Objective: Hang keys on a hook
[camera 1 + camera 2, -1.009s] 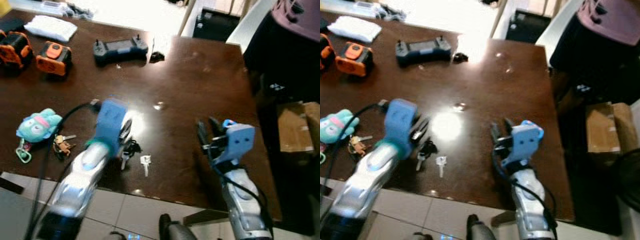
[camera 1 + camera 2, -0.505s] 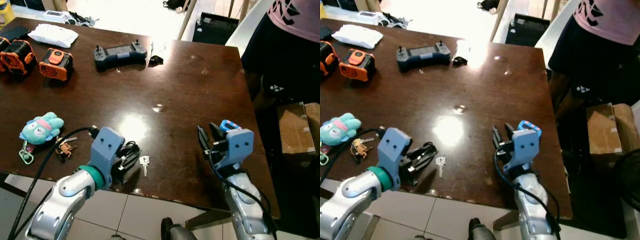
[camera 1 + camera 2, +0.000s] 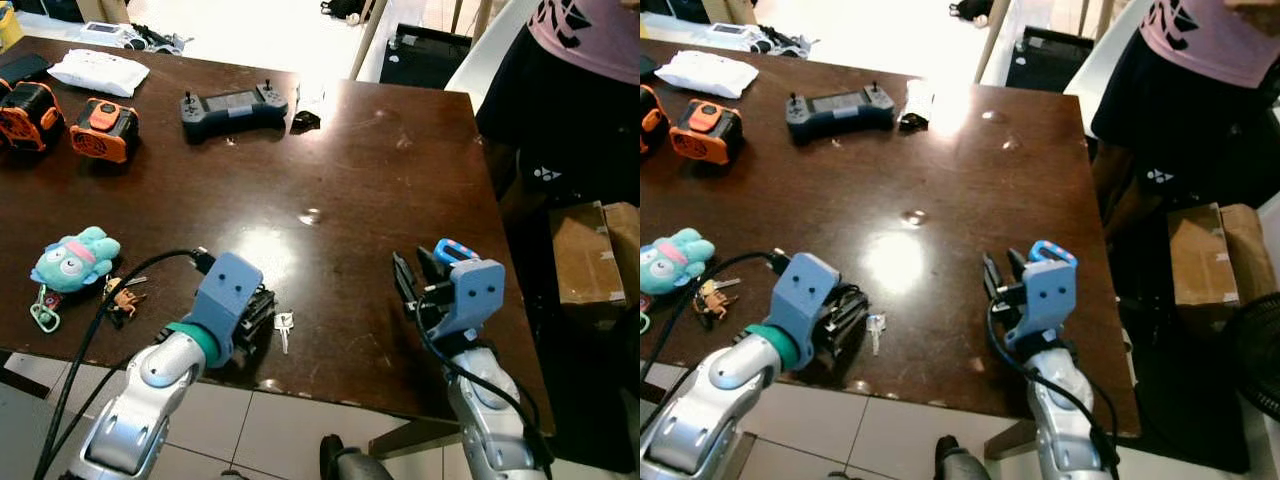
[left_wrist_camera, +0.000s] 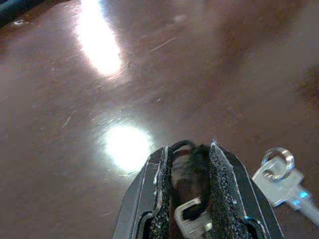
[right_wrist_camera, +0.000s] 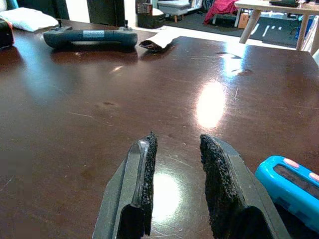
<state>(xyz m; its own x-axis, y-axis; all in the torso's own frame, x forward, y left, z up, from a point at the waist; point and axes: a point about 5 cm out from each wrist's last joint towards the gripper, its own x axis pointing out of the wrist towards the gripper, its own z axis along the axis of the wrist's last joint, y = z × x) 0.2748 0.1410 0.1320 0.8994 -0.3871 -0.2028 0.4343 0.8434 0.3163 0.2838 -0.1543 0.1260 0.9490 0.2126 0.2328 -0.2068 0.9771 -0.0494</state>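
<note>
I have the left gripper [image 4: 189, 199] down on the dark counter [image 3: 400, 200], close to its near edge, and its two fingers are parted around the bunch of keys [image 4: 192, 219]: in the left wrist view a dark fob and a silver key head sit between the pads. One silver key [image 3: 283, 326] lies flat on the counter just beside the gripper on its right. Its ring end is nearer the gripper and its blade runs off toward the near edge, so its long axis runs roughly front to back. Whether it belongs to the bunch I cannot tell.

The right gripper [image 5: 174, 174] hovers over the counter's near right part with its fingers parted and nothing between them. A blue object [image 5: 291, 186] shows just beside it.

Between my two arms the counter is bare brown wood with a bright glare patch. Farther back, well apart from the keys, sit a dark handheld controller [image 3: 233, 103] and two orange-and-black devices [image 3: 98, 127]. Near the left edge lie a teal plush toy [image 3: 72, 259] and a second small key bunch [image 3: 122, 294] just beside it. A person in a pink top [image 3: 590, 35] stands close beyond the right edge, with a cardboard box [image 3: 590, 262] on the floor there.
</note>
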